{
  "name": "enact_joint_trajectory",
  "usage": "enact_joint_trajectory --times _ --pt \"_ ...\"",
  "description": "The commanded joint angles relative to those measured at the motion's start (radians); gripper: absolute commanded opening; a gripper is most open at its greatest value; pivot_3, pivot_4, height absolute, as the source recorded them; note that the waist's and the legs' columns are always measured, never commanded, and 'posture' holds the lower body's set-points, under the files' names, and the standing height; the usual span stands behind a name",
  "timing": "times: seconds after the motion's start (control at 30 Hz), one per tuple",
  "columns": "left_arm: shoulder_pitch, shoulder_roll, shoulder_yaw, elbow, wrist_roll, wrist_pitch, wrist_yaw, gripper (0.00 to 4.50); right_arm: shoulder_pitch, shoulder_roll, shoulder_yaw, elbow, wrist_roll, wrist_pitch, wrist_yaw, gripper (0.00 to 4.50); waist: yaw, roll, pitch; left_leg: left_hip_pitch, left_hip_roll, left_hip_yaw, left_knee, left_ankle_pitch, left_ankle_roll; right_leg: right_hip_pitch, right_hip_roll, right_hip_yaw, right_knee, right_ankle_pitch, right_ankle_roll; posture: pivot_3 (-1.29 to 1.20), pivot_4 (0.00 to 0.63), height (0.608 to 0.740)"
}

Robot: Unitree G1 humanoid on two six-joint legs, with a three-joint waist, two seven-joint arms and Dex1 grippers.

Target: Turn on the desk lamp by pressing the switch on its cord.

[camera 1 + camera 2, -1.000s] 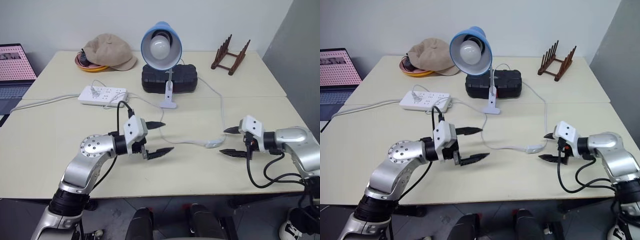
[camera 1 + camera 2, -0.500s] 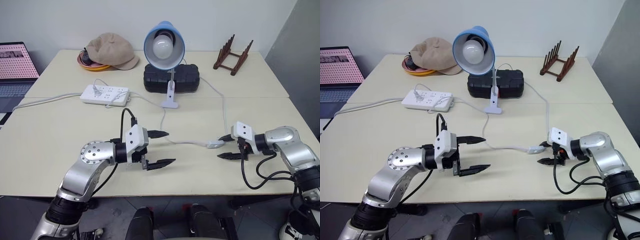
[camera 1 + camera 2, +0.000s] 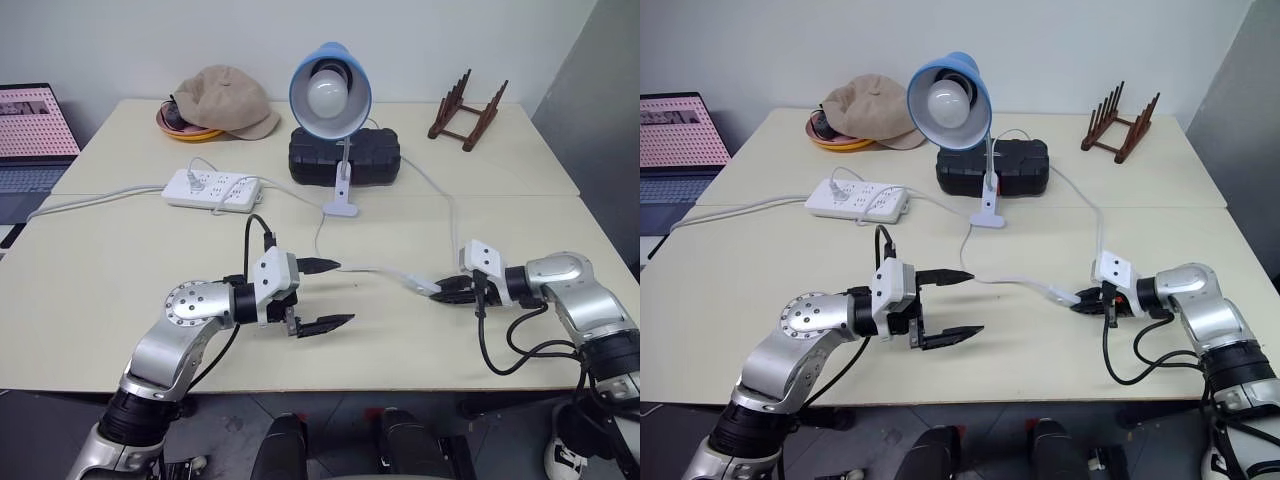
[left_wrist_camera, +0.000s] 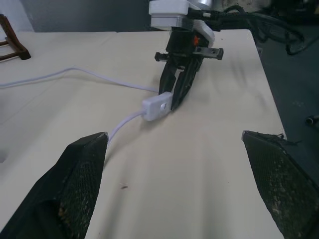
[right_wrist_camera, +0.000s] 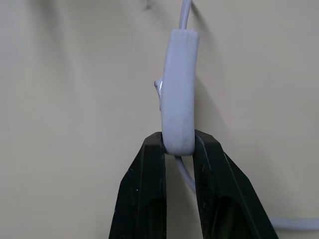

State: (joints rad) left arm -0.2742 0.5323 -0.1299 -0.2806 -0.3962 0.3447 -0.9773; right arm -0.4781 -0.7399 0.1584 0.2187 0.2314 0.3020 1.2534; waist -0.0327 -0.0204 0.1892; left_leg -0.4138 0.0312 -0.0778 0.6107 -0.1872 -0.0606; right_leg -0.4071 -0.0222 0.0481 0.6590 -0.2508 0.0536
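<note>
At the table's near right the right gripper (image 5: 178, 144) has its jaws clenched on one end of the switch (image 5: 178, 89), the left gripper (image 3: 325, 295) gapes released, and the desk lamp (image 3: 330, 90) looks unlit, so pressing remains.

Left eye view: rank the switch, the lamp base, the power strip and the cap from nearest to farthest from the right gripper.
1. Switch: clamped in the right gripper.
2. Lamp base: mid-table, beyond the gripper.
3. Power strip: farther left.
4. Cap: far left corner.
</note>
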Motion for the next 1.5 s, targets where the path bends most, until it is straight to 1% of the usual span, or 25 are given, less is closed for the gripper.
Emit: enact_joint_trajectory --times 0.03,0.07,0.13,0.2,0.33,0.4,0.53,0.63,0.73,0.83,0.87,1.0,1.2,1.33,1.37,1.43,1.47,1.5 --pt "-0.021 -0.048 0.039 -0.031 -0.107 0.171 0.090 4.50 -0.005 0.046 -0.114 -0.121 0.156 0.191 -0.067 0.39 -0.001 0.000 0.000 0.000 0.000 0.000 0.000 0.000 0.000 0.000 0.000 0.000 0.000 0.000 0.001 0.00 0.150 0.740" --pt "-0.022 -0.059 0.048 -0.032 -0.136 0.221 0.110 4.50 -0.007 0.064 -0.138 -0.146 0.195 0.248 -0.092 0.39 -0.001 0.000 0.000 0.000 0.000 0.000 0.000 0.000 0.000 0.000 0.000 0.000 0.000 0.001 0.001 0.00 0.150 0.740" --pt "-0.042 -0.098 0.082 -0.021 -0.270 0.401 0.160 4.50 -0.022 0.122 -0.221 -0.218 0.341 0.440 -0.174 0.39 -0.002 0.000 0.000 0.000 0.000 -0.001 0.000 0.000 0.000 0.000 0.000 -0.001 0.002 0.001 0.001 0.00 0.150 0.740" --pt "-0.073 -0.134 0.119 -0.008 -0.394 0.539 0.197 4.50 -0.023 0.160 -0.276 -0.276 0.453 0.576 -0.227 0.39 -0.001 0.000 0.000 0.000 0.000 -0.002 0.001 0.000 0.000 0.000 0.001 -0.001 0.003 0.000 0.001 0.00 0.150 0.740" --pt "-0.142 -0.213 0.199 0.033 -0.579 0.700 0.280 4.50 -0.007 0.168 -0.316 -0.343 0.561 0.699 -0.265 0.39 0.002 0.000 0.000 0.000 0.000 -0.004 0.002 0.000 0.000 0.001 0.001 -0.003 0.004 0.000 0.001 0.00 0.150 0.740" --pt "-0.164 -0.232 0.227 0.054 -0.662 0.766 0.299 4.50 -0.001 0.160 -0.326 -0.361 0.600 0.741 -0.272 0.39 0.001 0.000 0.000 0.000 0.000 -0.004 0.003 0.000 0.000 0.001 0.001 -0.003 0.003 0.000 0.001 0.00 0.150 0.740" --pt "-0.187 -0.232 0.245 0.091 -0.739 0.838 0.312 4.50 0.012 0.139 -0.329 -0.394 0.659 0.800 -0.268 0.39 0.000 0.000 0.000 0.000 0.000 -0.004 0.003 0.000 0.000 0.001 0.001 -0.003 0.003 0.000 0.001 0.00 0.150 0.740" --pt "-0.200 -0.215 0.219 0.120 -0.730 0.842 0.275 4.50 0.011 0.125 -0.339 -0.418 0.724 0.853 -0.264 0.39 -0.002 0.000 0.000 0.000 0.000 -0.004 0.003 0.000 0.000 0.001 0.001 -0.003 0.003 0.000 0.001 0.00 0.150 0.740" --pt "-0.229 -0.230 0.209 0.151 -0.725 0.838 0.268 4.50 0.016 0.103 -0.332 -0.459 0.776 0.893 -0.259 0.39 0.000 0.000 0.000 0.000 0.000 -0.004 0.003 0.000 0.000 0.001 0.001 -0.003 0.003 0.000 0.001 0.00 0.150 0.740" --pt "-0.242 -0.238 0.182 0.166 -0.685 0.810 0.254 4.50 0.015 0.103 -0.334 -0.481 0.814 0.915 -0.282 0.39 0.000 0.000 0.000 -0.001 0.000 -0.003 0.003 0.000 0.000 0.001 0.001 -0.003 0.002 0.000 0.000 0.00 0.150 0.740" --pt "-0.243 -0.238 0.173 0.168 -0.673 0.800 0.247 4.50 0.016 0.104 -0.333 -0.486 0.821 0.919 -0.290 0.39 0.000 0.000 0.000 -0.001 0.000 -0.003 0.003 0.000 0.000 0.001 0.001 -0.002 0.002 0.000 0.000 0.00 0.150 0.740" --pt "-0.255 -0.257 0.186 0.167 -0.701 0.810 0.254 4.50 0.027 0.104 -0.328 -0.505 0.844 0.922 -0.314 0.39 0.001 0.000 0.000 -0.001 0.000 -0.003 0.003 0.000 0.000 0.001 0.001 -0.003 0.001 0.000 0.000 0.00 0.150 0.740" --pt "-0.257 -0.258 0.188 0.158 -0.709 0.818 0.253 4.50 0.041 0.100 -0.325 -0.514 0.859 0.917 -0.335 0.39 0.001 0.000 0.000 -0.001 0.000 -0.003 0.002 0.000 0.000 0.001 0.001 -0.002 0.001 0.000 0.000 0.00 0.150 0.740" --pt "-0.262 -0.259 0.192 0.168 -0.705 0.813 0.251 3.91 0.048 0.092 -0.328 -0.515 0.857 0.912 -0.336 0.39 0.001 0.000 0.000 -0.001 0.000 -0.003 0.002 0.000 0.000 0.001 0.001 -0.003 0.001 0.000 0.000 0.00 0.150 0.740" --pt "-0.263 -0.261 0.196 0.169 -0.709 0.815 0.254 3.60 0.050 0.089 -0.329 -0.516 0.858 0.912 -0.336 0.39 0.001 0.000 0.000 -0.001 0.000 -0.003 0.002 0.000 0.000 0.001 0.001 -0.003 0.001 0.000 0.000 0.00 0.150 0.740" --pt "-0.264 -0.262 0.200 0.171 -0.713 0.816 0.256 3.30 0.054 0.086 -0.329 -0.518 0.860 0.910 -0.336 0.39 0.001 0.000 0.000 -0.002 0.000 -0.003 0.002 0.000 0.000 0.001 0.001 -0.003 0.000 0.000 0.000 0.00 0.150 0.740" --pt "-0.266 -0.262 0.200 0.171 -0.714 0.816 0.255 3.05 0.055 0.085 -0.329 -0.519 0.861 0.910 -0.336 0.39 0.001 0.000 0.000 -0.002 0.000 -0.003 0.002 0.000 0.000 0.001 0.001 -0.003 0.000 0.000 0.000 0.00 0.150 0.740" --pt "-0.267 -0.261 0.199 0.171 -0.713 0.815 0.254 2.91 0.056 0.084 -0.328 -0.519 0.861 0.908 -0.337 0.39 0.001 0.000 0.000 -0.002 0.000 -0.003 0.002 0.000 0.000 0.000 0.001 -0.002 0.000 0.000 0.000 0.00 0.150 0.740"
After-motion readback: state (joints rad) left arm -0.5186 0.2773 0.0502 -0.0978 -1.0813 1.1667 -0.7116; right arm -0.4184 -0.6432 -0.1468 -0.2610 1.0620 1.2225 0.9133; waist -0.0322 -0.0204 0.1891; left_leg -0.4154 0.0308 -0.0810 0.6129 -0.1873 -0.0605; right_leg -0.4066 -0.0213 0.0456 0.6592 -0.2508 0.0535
